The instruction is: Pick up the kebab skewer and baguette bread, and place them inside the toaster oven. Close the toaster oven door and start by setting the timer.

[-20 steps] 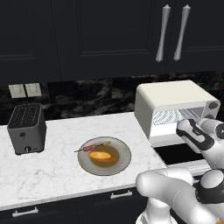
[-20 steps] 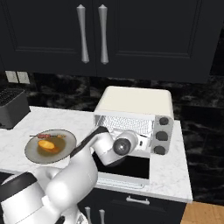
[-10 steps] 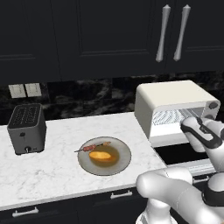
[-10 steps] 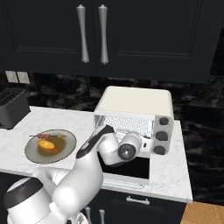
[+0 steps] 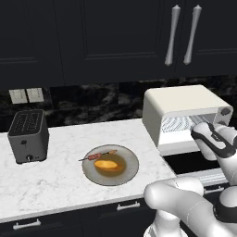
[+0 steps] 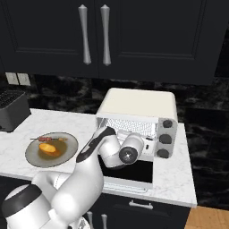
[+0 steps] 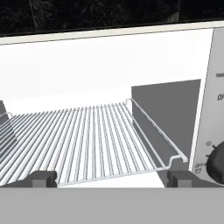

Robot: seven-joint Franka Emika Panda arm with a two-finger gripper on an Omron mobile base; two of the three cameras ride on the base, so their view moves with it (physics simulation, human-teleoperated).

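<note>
With the toaster oven door (image 6: 129, 174) down and the wire rack (image 7: 87, 140) bare, the gripper (image 7: 111, 178), fingers spread wide and empty, faces the toaster oven (image 5: 185, 115); next it probably must swing to the plate (image 5: 129, 172) holding the kebab skewer (image 5: 98, 157) and baguette bread (image 5: 107, 165).

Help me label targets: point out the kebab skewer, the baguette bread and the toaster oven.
kebab skewer (image 5: 99, 157): left base view, on its meat chunks.
baguette bread (image 5: 107, 164): left base view, middle of the crust.
toaster oven (image 6: 136, 101): right base view, on its cream top.
</note>
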